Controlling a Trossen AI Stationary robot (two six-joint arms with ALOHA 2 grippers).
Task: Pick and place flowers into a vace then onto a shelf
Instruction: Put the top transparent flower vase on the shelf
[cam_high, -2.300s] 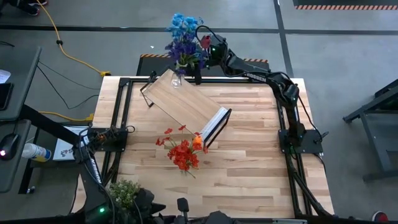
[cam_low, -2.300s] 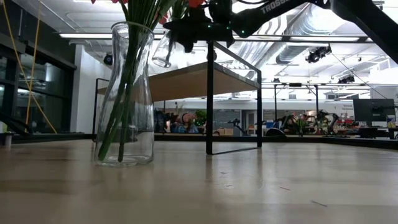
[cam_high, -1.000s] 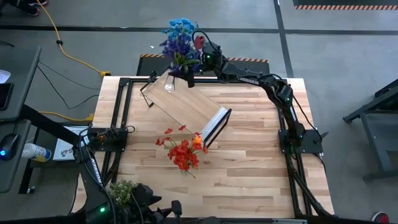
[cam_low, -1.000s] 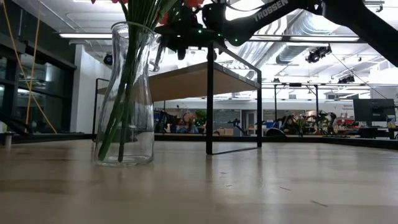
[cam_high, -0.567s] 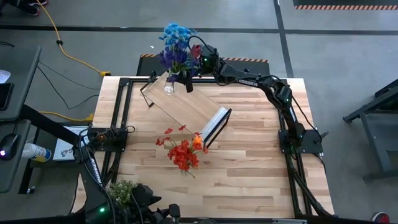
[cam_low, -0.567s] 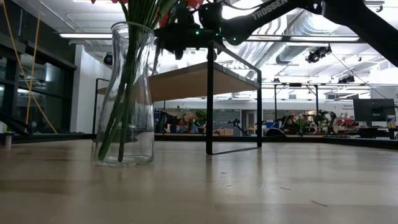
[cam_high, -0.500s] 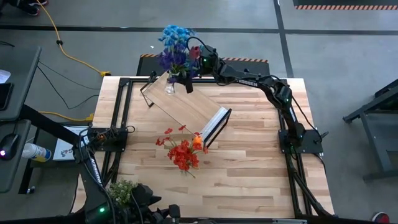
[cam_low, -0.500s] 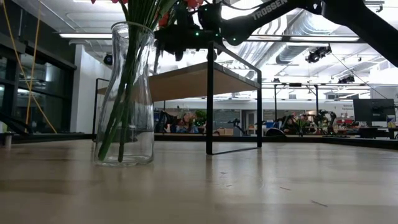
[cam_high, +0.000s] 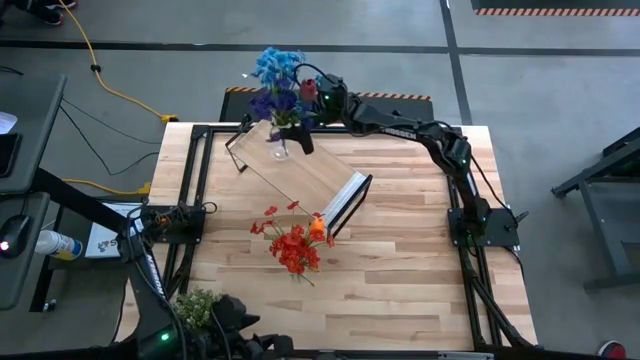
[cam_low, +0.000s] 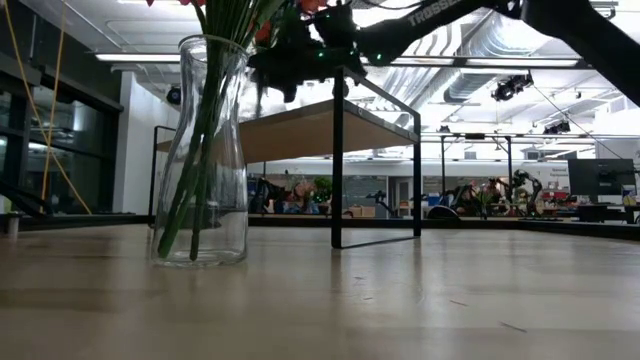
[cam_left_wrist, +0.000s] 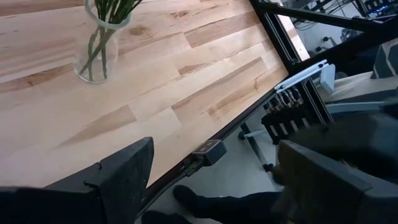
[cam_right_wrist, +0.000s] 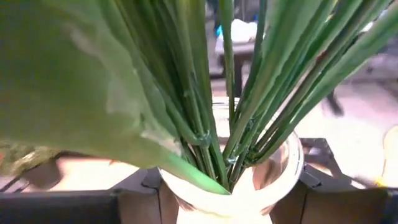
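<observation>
High view: right gripper (cam_high: 303, 128), jaws closed on a glass vase (cam_high: 281, 149) of blue and purple flowers (cam_high: 276, 83), has carried it from the shelf's far edge inward over the shelf (cam_high: 300, 171) board. Placement looks near; whether the base touches, cannot tell. Count: two vases, one shelf; the second, with red and orange flowers (cam_high: 292, 244), stands on the bench (cam_high: 400, 260) beside the shelf's end panel.

Low view: second vase (cam_low: 202, 155) upright on the bench.

Left wrist view: left gripper (cam_left_wrist: 211, 180) waits at the bench's near edge, jaws open, empty.

Right wrist view: green stems in the vase mouth (cam_right_wrist: 231, 180).
</observation>
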